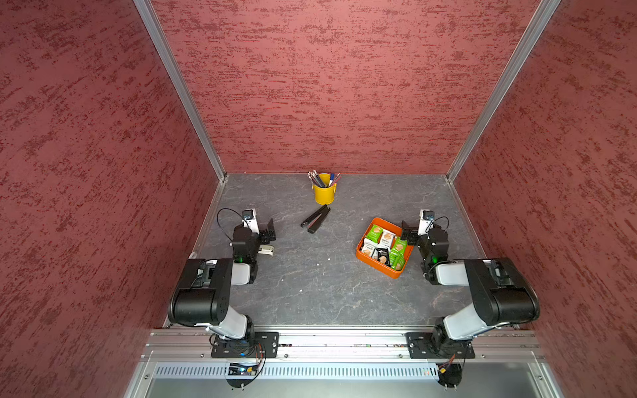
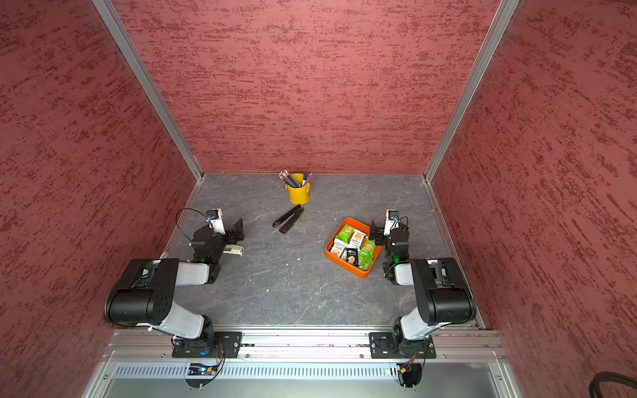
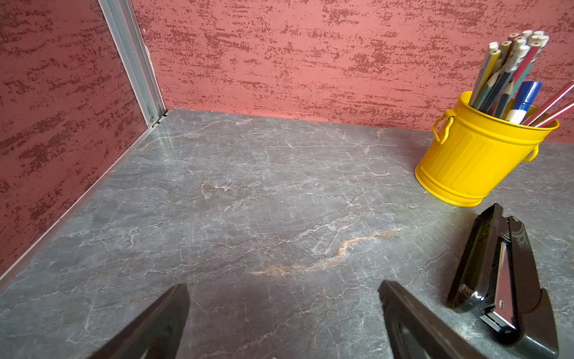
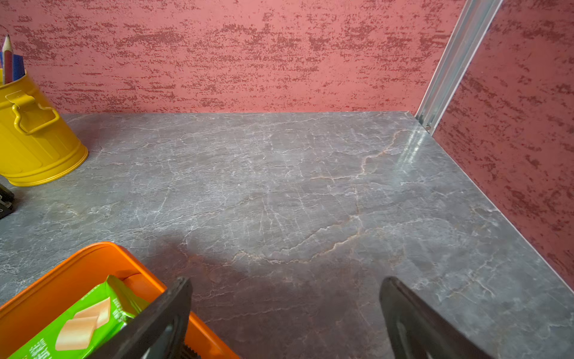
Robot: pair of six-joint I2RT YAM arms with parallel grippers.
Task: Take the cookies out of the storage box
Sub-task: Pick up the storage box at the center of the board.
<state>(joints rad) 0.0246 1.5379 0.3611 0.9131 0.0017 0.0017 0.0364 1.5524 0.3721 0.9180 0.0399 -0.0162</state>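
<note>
Cookies [image 1: 384,246] in glossy green, cream and black packets fill the storage box [image 1: 375,266], a shallow orange tray with rounded corners on the grey veined table [image 1: 310,286] beside the right arm. Perhaps eight packets show, since overlap hides some. A ribbed yellow bucket [image 1: 324,194] holds pencils [image 1: 315,178]. A black stapler [image 3: 503,279] lies near it. The left hand [image 1: 269,239] and right hand [image 1: 407,235] gape empty. The right wrist view and both top views show a finger [image 4: 161,317] crossing the box's corner.
</note>
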